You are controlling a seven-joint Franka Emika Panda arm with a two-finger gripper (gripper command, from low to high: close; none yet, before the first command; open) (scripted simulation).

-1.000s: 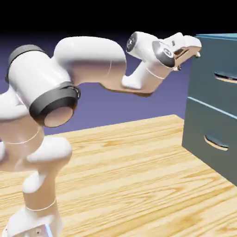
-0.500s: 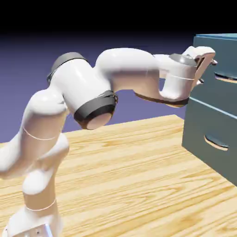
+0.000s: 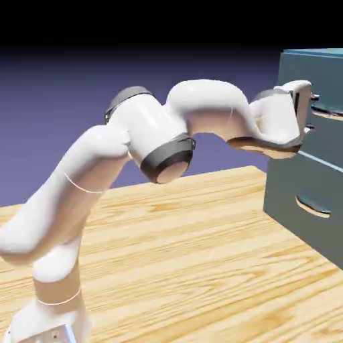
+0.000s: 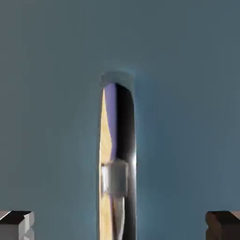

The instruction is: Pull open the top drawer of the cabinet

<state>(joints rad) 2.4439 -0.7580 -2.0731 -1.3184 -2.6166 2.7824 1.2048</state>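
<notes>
The teal-blue cabinet (image 3: 295, 181) stands at the exterior view's right with two stacked drawer fronts. My gripper (image 3: 310, 112) is pressed close against the top drawer (image 3: 328, 134), right at the left end of its slim curved handle (image 3: 327, 114). In the hand view the teal drawer front (image 4: 51, 93) fills the picture and the shiny handle (image 4: 118, 154) runs up the middle between my two fingertips (image 4: 16, 224), which stand wide apart on either side without touching it. My gripper (image 4: 120, 225) is open and holds nothing.
The lower drawer (image 3: 305, 201) with its own curved handle (image 3: 313, 206) sits below my hand. The wooden table (image 3: 187, 254) stretches to the left of the cabinet, and my arm (image 3: 154, 141) arches over it from the lower left.
My arm has swung right and lowered, carrying the hand from just left of the cabinet's top corner down to the top drawer's handle. The fingers stayed open.
</notes>
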